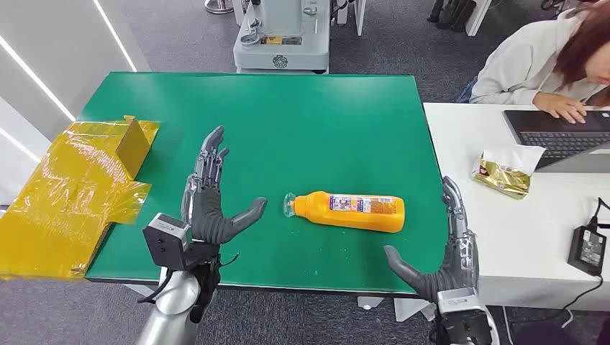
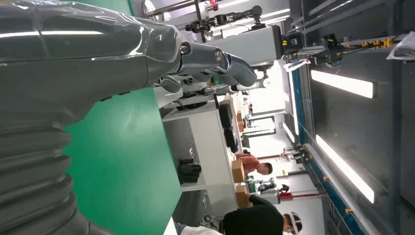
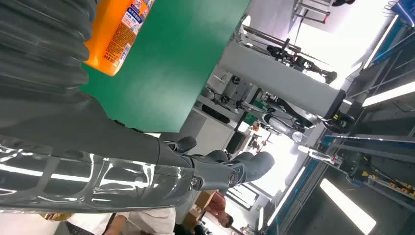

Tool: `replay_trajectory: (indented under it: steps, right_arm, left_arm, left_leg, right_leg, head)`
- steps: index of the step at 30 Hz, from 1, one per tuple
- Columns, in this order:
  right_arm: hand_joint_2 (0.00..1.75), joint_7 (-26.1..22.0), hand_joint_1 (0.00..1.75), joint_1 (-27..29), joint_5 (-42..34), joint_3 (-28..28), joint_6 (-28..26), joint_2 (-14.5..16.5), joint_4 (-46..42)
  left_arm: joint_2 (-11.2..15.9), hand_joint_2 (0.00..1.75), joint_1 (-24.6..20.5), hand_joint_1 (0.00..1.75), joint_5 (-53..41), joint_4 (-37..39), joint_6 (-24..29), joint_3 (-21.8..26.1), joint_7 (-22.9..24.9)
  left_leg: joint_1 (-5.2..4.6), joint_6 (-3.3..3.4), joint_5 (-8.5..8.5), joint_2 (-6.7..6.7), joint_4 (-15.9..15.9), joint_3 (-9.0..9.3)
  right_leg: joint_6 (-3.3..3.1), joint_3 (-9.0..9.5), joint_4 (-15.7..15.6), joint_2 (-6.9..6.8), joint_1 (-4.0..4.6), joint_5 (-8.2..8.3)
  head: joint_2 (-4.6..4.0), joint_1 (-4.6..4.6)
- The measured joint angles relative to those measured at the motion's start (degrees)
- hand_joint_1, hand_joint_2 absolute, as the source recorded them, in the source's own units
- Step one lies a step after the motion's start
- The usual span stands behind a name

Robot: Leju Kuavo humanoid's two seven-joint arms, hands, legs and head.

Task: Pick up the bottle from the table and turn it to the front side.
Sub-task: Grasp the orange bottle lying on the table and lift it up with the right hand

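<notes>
An orange bottle with a clear cap and a printed label lies on its side on the green table, cap pointing to my left. My left hand hovers over the table a short way left of the cap, fingers spread, holding nothing. Near the table's front right corner my right hand stands with its fingers apart and empty, just right of the bottle's base. The right wrist view catches the bottle behind the grey cover of that hand. In the left wrist view my left hand stretches over the green table.
Crumpled yellow film with a small cardboard box lies over the table's left edge. A white desk adjoins on the right, with a gold packet, a laptop, a power adapter and a seated person. A grey machine base stands beyond the table.
</notes>
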Motion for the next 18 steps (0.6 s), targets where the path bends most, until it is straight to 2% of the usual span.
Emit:
replay_trajectory:
  steps: [8, 15, 18]
  right_arm:
    - [1.75, 1.6, 0.00, -1.9, 1.1, 0.9, 1.1, -0.9, 2.3]
    - [1.75, 12.0, 0.00, -12.5, 11.1, 3.5, 6.5, -4.0, 14.5]
    - [1.75, 13.9, 0.00, -16.6, 12.8, 5.1, 7.5, -5.7, 20.1]
  left_arm:
    - [0.0, 1.75, 0.0, 0.00, 0.2, 0.2, 0.3, 0.0, -0.1]
    - [0.0, 1.75, -0.8, 0.00, 0.2, 1.7, -0.4, -0.6, -0.5]
    - [0.0, 1.75, -1.3, 0.00, 0.4, 2.6, -0.6, -1.2, -0.8]
  left_leg:
    - [0.00, 0.00, 0.00, 0.03, 0.0, -0.01]
    - [0.00, 0.01, 0.09, 0.05, 0.0, 0.01]
    - [0.00, 0.06, 0.14, -0.02, 0.1, -0.01]
  right_leg:
    - [0.00, 0.00, 0.0, 0.02, 0.00, 0.00]
    - [-0.03, 0.01, 0.0, 0.04, 0.00, 0.14]
    - [-0.03, 0.02, 0.0, -0.05, 0.00, 0.15]
  head:
    - [0.00, 0.00]
    - [0.00, -0.01]
    - [0.00, 0.01]
